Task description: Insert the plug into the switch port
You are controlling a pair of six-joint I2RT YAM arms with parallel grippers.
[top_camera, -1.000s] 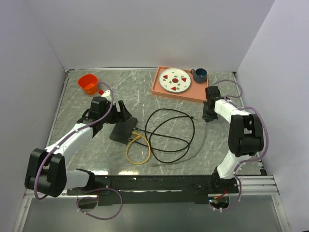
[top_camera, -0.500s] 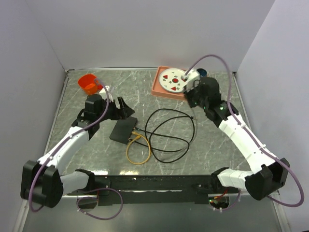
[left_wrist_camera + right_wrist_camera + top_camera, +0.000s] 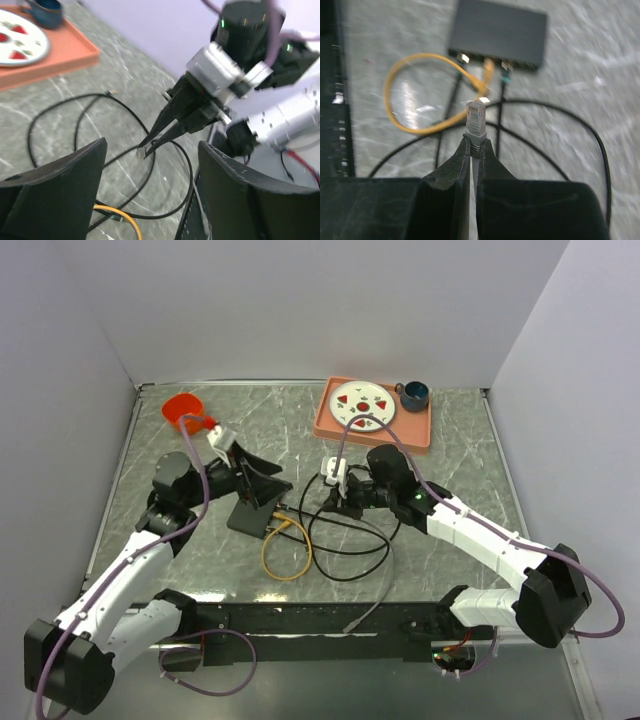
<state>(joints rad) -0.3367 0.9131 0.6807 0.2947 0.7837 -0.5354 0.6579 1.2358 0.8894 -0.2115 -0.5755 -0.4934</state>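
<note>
Your right claw [image 3: 474,146] is shut tight on the grey plug [image 3: 475,117]. The plug sticks out past the tips and points at the switch [image 3: 497,31]. The switch is a flat black box lying on the bench [image 3: 470,455], a bit left of the middle. Its ports run along the side that faces the plug. Your left claw [image 3: 262,488] hangs close by the box with its fingers [image 3: 57,187] wide apart, and it holds nothing.

To do this step well, go slow and straight. Line the plug up flat with the row of ports, with no tilt. Then push it in along its own length. A yellow cable [image 3: 386,94] and two black cables [image 3: 501,95] are already plugged in there, so pick a free hole. The row is blurry, and I cannot tell which hole is free. The box will likely slide when you push, so think about steadying it with the left claw.

Mind the room you have. The two claws are near each other, so keep them from bumping. Loops of cable lie between the plug and the box, so come in above them. The pink tray [image 3: 422,436] and the orange cup [image 3: 183,410] are well apart from the work. The most open room is on the right side of the bench.
</note>
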